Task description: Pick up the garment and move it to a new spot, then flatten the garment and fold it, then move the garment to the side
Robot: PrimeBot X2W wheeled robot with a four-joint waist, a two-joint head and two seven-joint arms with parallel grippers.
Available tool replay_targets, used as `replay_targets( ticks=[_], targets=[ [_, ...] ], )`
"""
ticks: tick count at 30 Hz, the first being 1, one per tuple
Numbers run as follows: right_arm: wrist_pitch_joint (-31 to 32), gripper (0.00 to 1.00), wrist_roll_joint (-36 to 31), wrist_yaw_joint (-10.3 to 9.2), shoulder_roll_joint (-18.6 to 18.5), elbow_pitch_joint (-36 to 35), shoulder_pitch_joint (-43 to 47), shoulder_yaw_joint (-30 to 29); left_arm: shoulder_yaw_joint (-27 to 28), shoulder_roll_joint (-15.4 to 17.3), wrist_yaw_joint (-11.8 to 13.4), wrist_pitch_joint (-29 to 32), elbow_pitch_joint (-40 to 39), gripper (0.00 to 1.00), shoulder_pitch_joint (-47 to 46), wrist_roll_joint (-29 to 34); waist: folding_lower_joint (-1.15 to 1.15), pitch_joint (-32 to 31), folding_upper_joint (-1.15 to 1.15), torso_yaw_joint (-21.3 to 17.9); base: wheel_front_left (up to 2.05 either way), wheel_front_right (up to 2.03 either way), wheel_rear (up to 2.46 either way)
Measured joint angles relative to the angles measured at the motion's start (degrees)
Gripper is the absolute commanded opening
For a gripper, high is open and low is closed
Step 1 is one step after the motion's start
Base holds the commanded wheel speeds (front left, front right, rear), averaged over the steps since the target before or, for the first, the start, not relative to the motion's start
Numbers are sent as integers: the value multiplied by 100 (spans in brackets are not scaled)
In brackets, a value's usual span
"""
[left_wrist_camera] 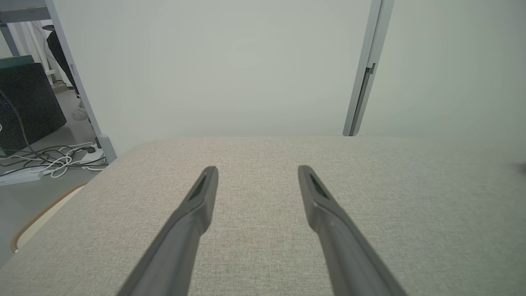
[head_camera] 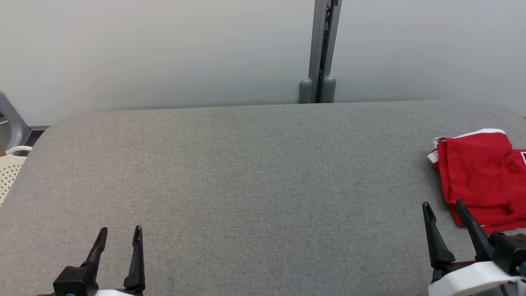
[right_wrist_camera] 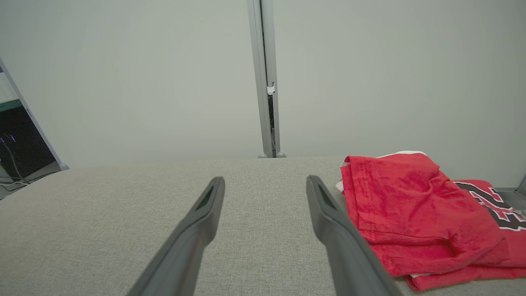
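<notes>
Red garment (head_camera: 478, 176) (white trim (head_camera: 485, 132) farthest from robot): long axis cropped, unclear.

Left gripper (head_camera: 120, 229) at 7 o'clock in the head view, right gripper (head_camera: 442, 203) at 4 o'clock: each has two long black fingers (head_camera: 435, 238) tapering to narrow tips, seated in blocky black mounts (head_camera: 76, 281). A smooth white wrist shell (head_camera: 472, 279) sits behind the right mount, with a small teal fitting (head_camera: 521, 270) at its edge. Wrist views: fingers look matte dark grey, with a shallow recessed slot (left_wrist_camera: 200, 187) on the inner face near each tip.
</notes>
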Motion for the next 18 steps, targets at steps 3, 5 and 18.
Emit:
replay_targets(
  ticks=[3, 5, 18],
  targets=[
    [2, 100, -11, 0, 2, -8, 2, 2, -22, 18, 7, 1, -2, 100, 0, 0, 0, -6, 0, -2, 0, 0, 0],
    [15, 100, -15, 0, 3, -13, 4, 7, -37, 21, 8, 5, -8, 100, 0, 1, 0, -9, 0, -5, 0, 0, 0],
    [16, 100, -10, 0, 7, -86, 29, 0, -112, 42, 43, 10, -30, 100, -12, -2, 0, 1, 0, 14, 0, 0, 0]
  ],
)
